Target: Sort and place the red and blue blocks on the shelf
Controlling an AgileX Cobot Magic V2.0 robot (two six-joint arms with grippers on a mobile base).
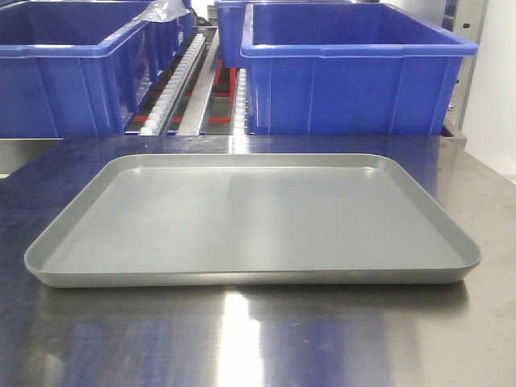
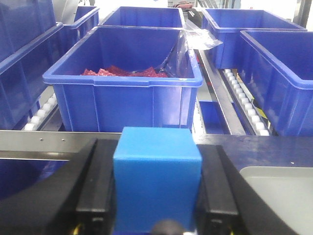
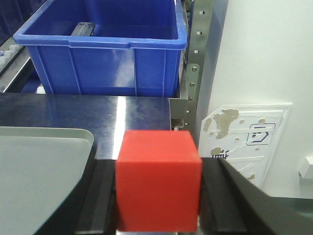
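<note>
Left wrist view: left gripper held level, fingers clamped on the blue block, facing the shelf rail; right gripper likewise clamps the red block beside the right edge of the tray.

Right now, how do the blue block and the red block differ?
The blue block sits in the left gripper; the red block in the right gripper. The blue block faces a tub holding red pieces; the red block faces a tub beside the white wall. Both are plain cubes, clamped squarely, off the tray.
</note>
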